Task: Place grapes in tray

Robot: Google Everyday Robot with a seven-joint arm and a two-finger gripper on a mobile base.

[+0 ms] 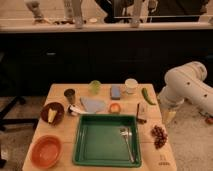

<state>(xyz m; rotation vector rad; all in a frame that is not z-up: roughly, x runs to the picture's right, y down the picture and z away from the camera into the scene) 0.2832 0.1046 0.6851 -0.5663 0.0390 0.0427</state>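
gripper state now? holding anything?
Gripper: open, holding nothing, hanging just off the right edge of the table. The grapes lie on the table, right of the tray.

We are looking at a white arm [189, 86] of bulky, rounded segments with smooth shells. We are seeing its pale yellowish gripper [169, 116] hanging just beside the table [60, 92]'s right edge.
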